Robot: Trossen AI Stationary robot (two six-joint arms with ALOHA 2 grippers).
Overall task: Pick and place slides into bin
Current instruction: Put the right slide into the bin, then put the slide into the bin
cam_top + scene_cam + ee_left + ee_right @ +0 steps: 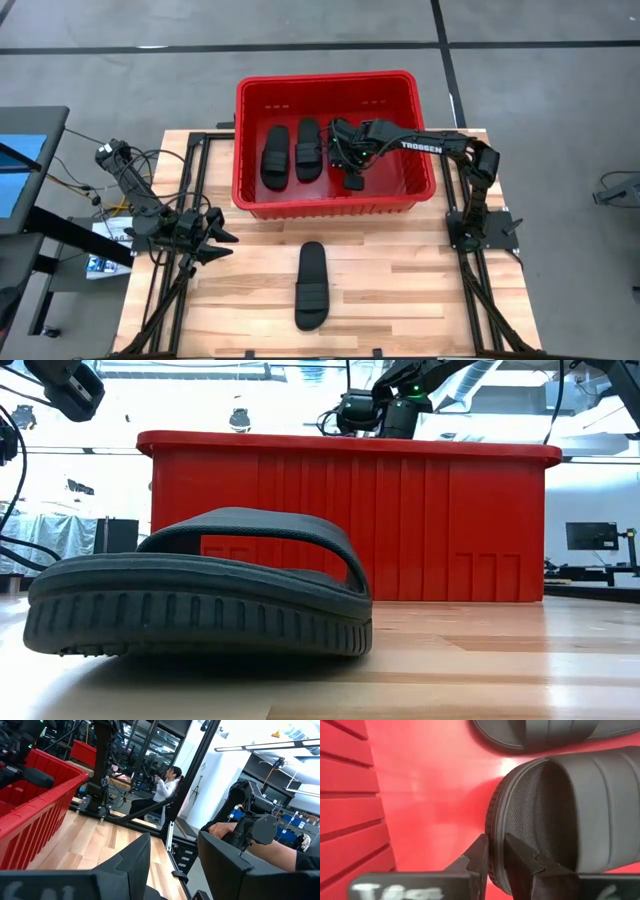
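The red bin [249, 150] stands at the table's far middle. Two black slides [275, 155] [309, 150] lie side by side on its floor, on its left side. My right gripper [347, 152] reaches into the bin from the right and is shut on a third slide [354, 181], which also shows in the right wrist view [580, 810]. A fourth slide [311, 285] lies sole down on the table in front of the bin. My left gripper [218, 240] is open and empty over the table's left side. My right gripper pinches the edge of the third slide's sole [496, 827] between its two fingers. One finger [481, 854] is on the sole's outer side; the other [520, 856] is on the footbed at the strap's opening. The fingers point down into the bin. Whether the slide touches the bin's floor, I cannot tell.
The bin's right half [400, 160] has bare red floor beside the held slide. Dark frame rails [185, 200] run along the table's left and right sides. A person sits in the room beyond the table [167, 782].
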